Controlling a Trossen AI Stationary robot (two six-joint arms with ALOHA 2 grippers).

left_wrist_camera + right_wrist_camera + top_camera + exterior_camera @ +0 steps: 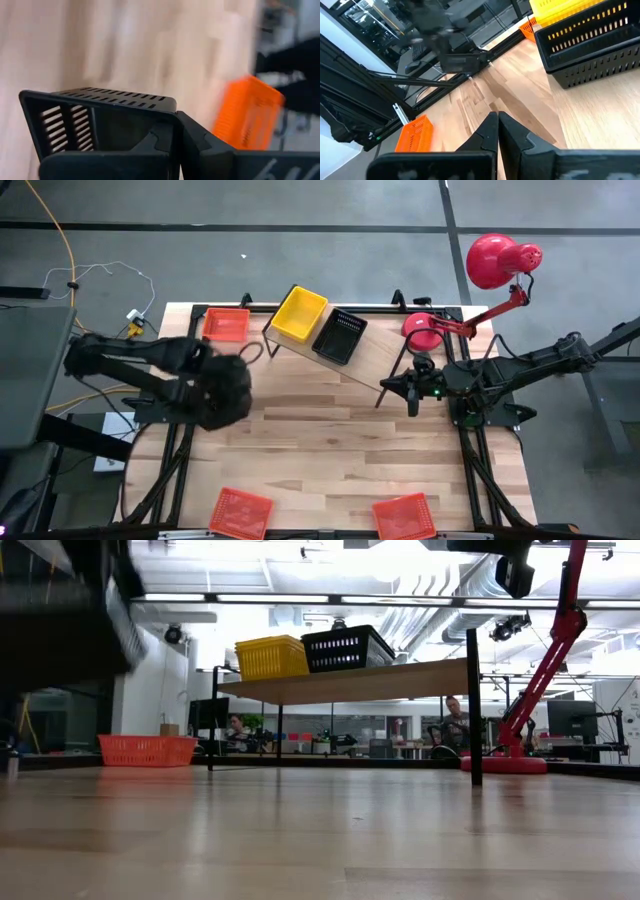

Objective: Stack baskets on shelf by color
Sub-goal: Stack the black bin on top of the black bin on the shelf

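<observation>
Left wrist view: the left gripper [177,145] pinches a black basket [100,125] by its wall (lifted over the table). The right gripper [498,131], jaws pressed together, hangs beside the shelf [375,352], which holds a yellow basket [298,314] and another black one [340,336].

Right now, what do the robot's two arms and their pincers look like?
Both arms are dark, built of slim black links. The left pincer and right pincer each have two black wedge-shaped fingers. A small green light glows near the right arm's wrist.

Gray floor [300,240]; white ceiling ducts [470,580], desks w/ monitors [560,720].
</observation>
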